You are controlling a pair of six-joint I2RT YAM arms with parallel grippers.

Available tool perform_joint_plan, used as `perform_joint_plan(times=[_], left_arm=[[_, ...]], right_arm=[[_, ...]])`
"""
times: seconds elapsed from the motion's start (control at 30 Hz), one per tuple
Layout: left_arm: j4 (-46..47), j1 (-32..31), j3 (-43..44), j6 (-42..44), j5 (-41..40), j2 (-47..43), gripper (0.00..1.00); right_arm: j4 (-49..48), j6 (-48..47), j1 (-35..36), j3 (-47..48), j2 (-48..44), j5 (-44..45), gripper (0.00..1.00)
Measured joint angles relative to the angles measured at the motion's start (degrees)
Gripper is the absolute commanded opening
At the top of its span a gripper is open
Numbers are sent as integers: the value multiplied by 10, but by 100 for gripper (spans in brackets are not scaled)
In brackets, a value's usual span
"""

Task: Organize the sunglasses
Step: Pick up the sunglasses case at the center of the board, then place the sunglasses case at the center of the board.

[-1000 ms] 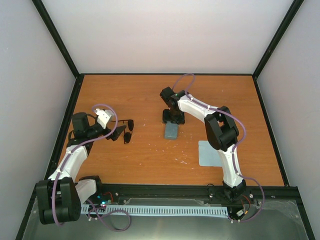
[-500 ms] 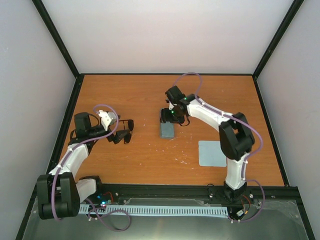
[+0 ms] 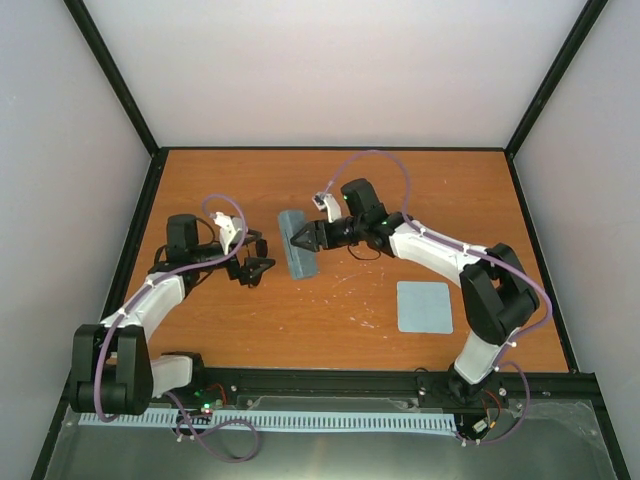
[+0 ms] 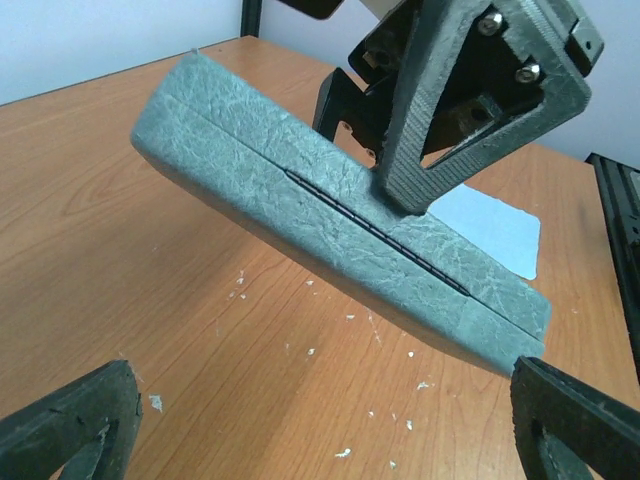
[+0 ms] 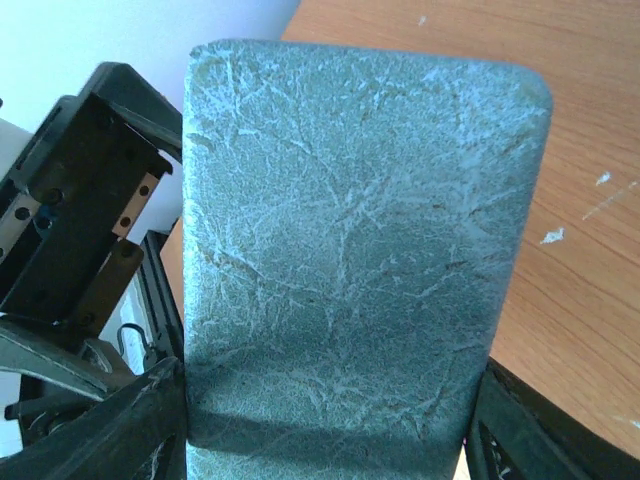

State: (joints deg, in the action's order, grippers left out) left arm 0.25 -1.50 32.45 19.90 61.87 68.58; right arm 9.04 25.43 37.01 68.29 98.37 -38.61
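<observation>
Well above the orange-brown wooden surface [image 3: 330, 190], the left end effector [image 3: 254, 268] hovers with its jaws wide apart and empty. It is high over the small black-framed sunglasses with dark lenses [image 3: 259, 245], which lie left of centre and are partly hidden by it. Just to their right, the right end effector [image 3: 306, 237] is clamped across the closed oblong grey-blue textured case [image 3: 296, 248] and holds it tilted, clear of the surface. Well apart to the right, the flat pale blue square cloth [image 3: 424, 306] lies by itself.
</observation>
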Motion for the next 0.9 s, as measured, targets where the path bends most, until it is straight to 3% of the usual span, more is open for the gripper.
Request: perform_joint_plan(times=[0.13,0.33,0.47,0.73,0.9], left_arm=[[3,-5,2,-13,-12,3,100],[6,-6,2,-1,-100,3,99],[8,-6,2,22,-151,2,100],[9,-9,2,71,-219,2,100],[9,-9,2,84,-231,2,99]], right_arm=[[2,8,6,6,0,35,3],[159,106,4,115,53,259,3],[203,194,-2,106,71,349,3],[315,392,-6,114,126,461,3],[332,459,-12,117,135,469,8]])
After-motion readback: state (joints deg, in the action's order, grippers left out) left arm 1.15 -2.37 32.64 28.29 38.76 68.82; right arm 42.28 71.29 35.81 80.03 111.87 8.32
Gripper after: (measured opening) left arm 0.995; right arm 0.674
